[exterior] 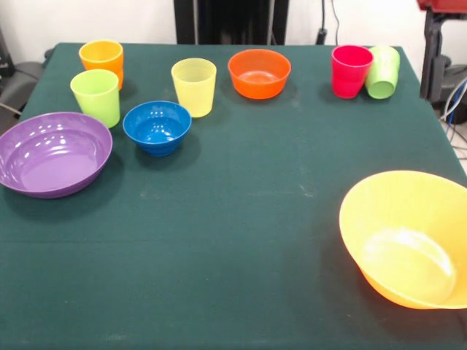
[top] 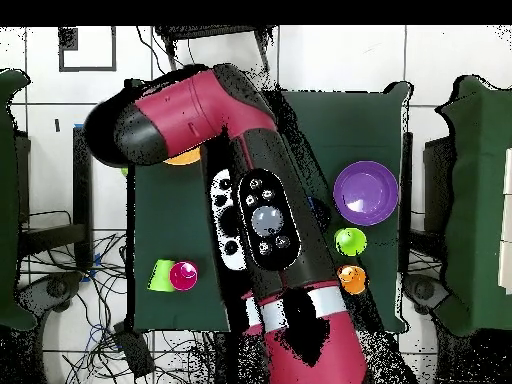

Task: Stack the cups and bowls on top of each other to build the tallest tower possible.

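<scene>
Nothing is stacked. In the front view the orange cup (exterior: 101, 58), lime green cup (exterior: 96, 95) and translucent yellow cup (exterior: 194, 86) stand upright at the far left. The blue bowl (exterior: 157, 127) and purple bowl (exterior: 52, 153) sit in front of them. The red-orange bowl (exterior: 259, 73) sits far centre. The red cup (exterior: 350, 71) stands far right with the green cup (exterior: 382, 71) tilted against it. The large orange-yellow bowl (exterior: 408, 237) sits near right. The large green bowl is out of view. The gripper shows in neither view.
In the overhead view the red and black arm (top: 265, 220) reaches over the table and hides its middle. Beside it show the purple bowl (top: 365, 192), lime green cup (top: 349, 240), orange cup (top: 352, 278), red cup (top: 184, 274) and green cup (top: 160, 275).
</scene>
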